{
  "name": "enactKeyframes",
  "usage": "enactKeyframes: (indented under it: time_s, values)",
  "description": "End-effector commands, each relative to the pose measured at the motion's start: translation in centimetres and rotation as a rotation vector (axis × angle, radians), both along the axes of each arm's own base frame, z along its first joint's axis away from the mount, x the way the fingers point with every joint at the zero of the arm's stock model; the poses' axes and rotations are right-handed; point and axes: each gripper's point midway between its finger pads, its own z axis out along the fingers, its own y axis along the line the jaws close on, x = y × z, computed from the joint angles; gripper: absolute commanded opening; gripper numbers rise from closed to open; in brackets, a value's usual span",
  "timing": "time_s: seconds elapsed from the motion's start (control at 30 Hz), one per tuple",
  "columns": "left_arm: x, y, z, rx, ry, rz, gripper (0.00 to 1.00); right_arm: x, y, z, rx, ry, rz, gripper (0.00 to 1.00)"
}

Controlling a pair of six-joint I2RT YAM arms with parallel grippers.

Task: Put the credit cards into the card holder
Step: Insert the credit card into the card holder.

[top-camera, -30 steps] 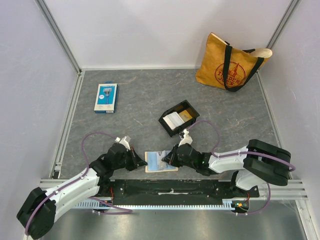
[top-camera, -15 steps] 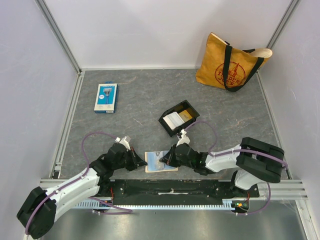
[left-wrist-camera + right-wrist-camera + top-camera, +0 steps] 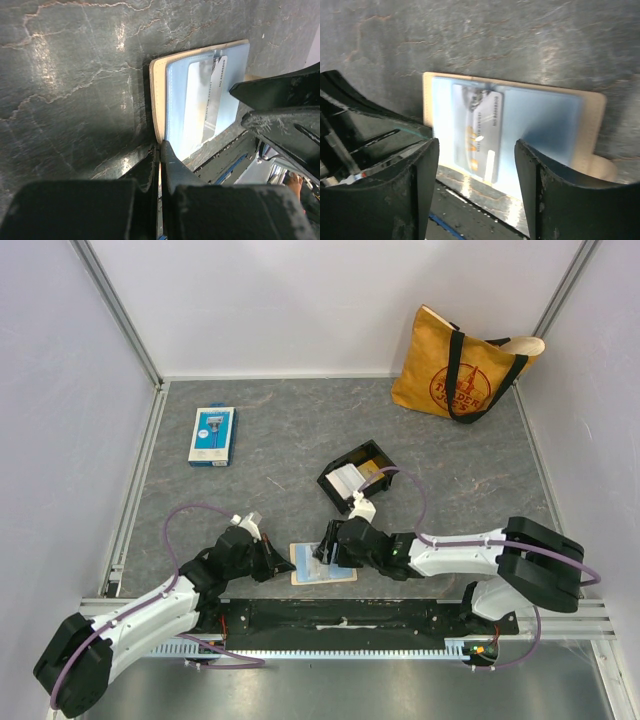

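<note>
top-down on the grey marbled counter (image 3: 270,455): the tan card holder (image 3: 330,574) lies open and flat at the near edge, pale blue inside. the left fingers (image 3: 283,562) are closed and reach in low from the left, right at the holder's left edge. the right fingers (image 3: 324,550) sit over its upper part, covering some of it. just behind, a black tray (image 3: 351,502) lies at an angle with a white card (image 3: 343,480) and a gold card (image 3: 373,471) inside. far left, a blue-and-white package (image 3: 212,435) lies flat. back right, a yellow tote bag (image 3: 440,365) stands against the wall.
</note>
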Motion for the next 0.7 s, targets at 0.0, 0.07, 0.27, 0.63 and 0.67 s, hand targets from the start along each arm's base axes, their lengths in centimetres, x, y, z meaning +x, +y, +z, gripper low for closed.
enactKeyframes:
  time_s: [0.0, 0.07, 0.27, 0.63, 0.67]
  values:
    - [-0.4, 0.2, -0.9, -0.003, 0.021, 0.012, 0.02, 0.6, -2.7, -0.8, -0.167, -0.047, -0.003, 0.7]
    - [-0.4, 0.2, -0.9, -0.004, 0.017, 0.009, 0.02, 0.5, -2.1, -0.9, -0.168, -0.036, 0.018, 0.7]
    - [-0.4, 0.2, -0.9, -0.004, 0.021, 0.009, 0.02, -0.1, 0.3, -1.0, -0.11, -0.018, 0.081, 0.61]
    - [-0.1, -0.2, -0.6, -0.009, 0.007, -0.001, 0.02, -0.9, 4.5, 0.7, -0.038, -0.036, 0.209, 0.38]
    - [0.0, -0.1, -0.6, -0.008, 0.006, 0.001, 0.02, -1.0, 4.7, 0.8, -0.033, -0.037, 0.215, 0.38]
